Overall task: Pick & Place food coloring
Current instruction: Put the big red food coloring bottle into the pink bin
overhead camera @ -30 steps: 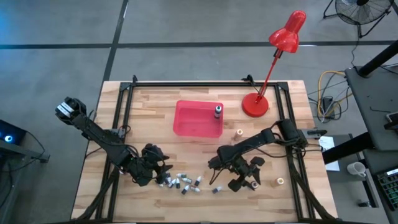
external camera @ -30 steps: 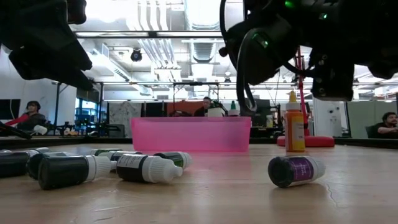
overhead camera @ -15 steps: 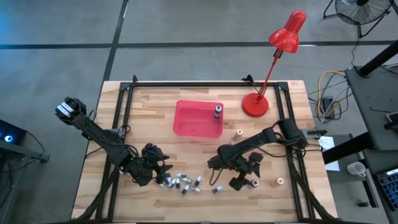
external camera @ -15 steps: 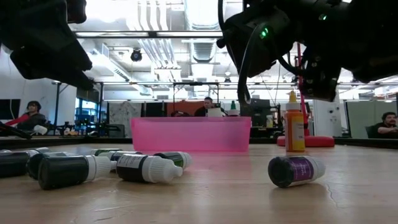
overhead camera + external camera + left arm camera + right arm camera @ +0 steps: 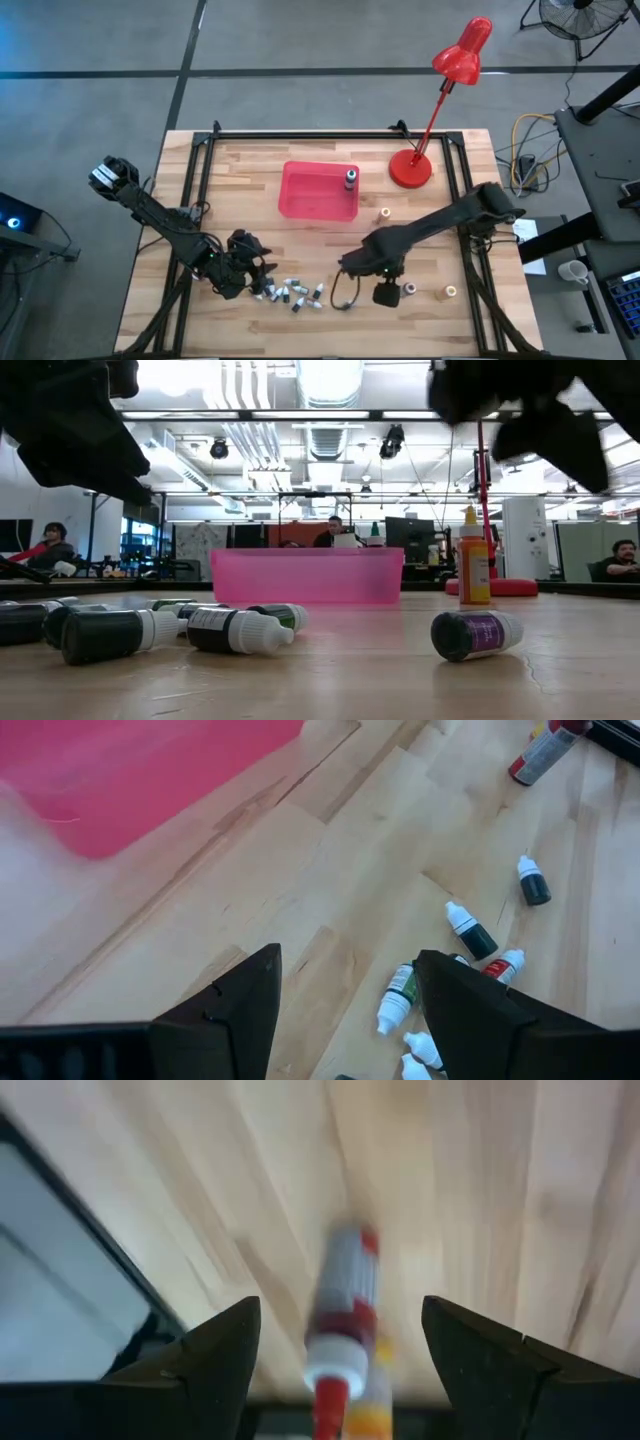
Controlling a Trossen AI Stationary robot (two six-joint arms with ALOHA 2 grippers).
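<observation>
Food coloring bottles lie scattered (table front); right gripper spread, red-banded bottle ahead; left gripper spread, empty.

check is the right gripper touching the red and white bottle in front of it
Apart. In the right wrist view the open right gripper has bare wood on both sides of the red and white bottle, which stands between the fingers with gaps to each.

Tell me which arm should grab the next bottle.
Right, probably. The right gripper is open with a red-banded bottle lined up between its fingers, close by. The left gripper is open too, beside the heap of bottles, but none sits between its fingers.
</observation>
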